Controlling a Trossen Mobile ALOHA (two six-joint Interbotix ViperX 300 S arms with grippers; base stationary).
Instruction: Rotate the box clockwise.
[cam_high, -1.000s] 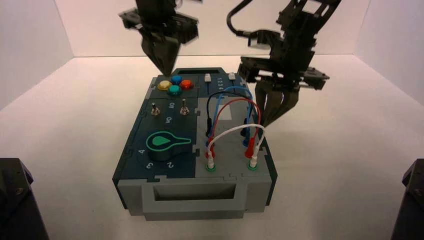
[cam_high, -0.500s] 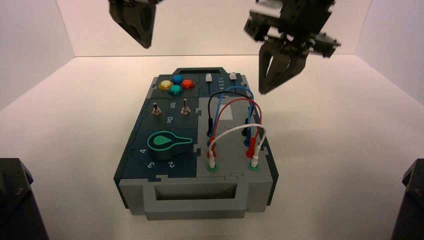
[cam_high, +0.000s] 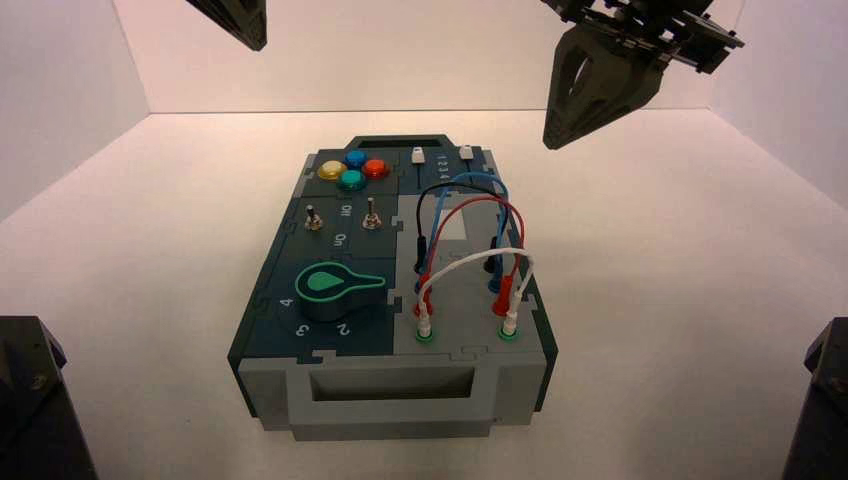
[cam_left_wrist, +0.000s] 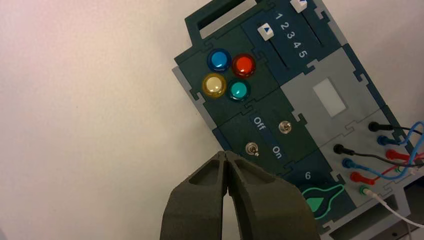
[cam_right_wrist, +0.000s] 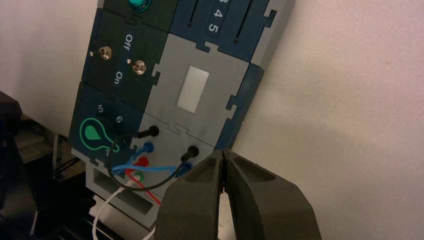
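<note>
Both dark tapered tools, left (cam_left_wrist: 226, 152) and right (cam_right_wrist: 223, 151), tips together, above the big dark-teal box (cam_high: 345, 240) — likely heavy, rigid; push opposite side walls, sparing wires.

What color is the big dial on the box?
The dial is dark, with a bright green outline and teardrop on top. The high view shows it best.

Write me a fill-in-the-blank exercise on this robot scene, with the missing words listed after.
1. Among the four round buttons, the one nearest the red button and the yellow button alike, besides the blue, is ____.
2. The dial bears a pointer outlined in ____.
3. The left gripper and right gripper both have their fingers ____.

Missing words: green; green; shut
</note>
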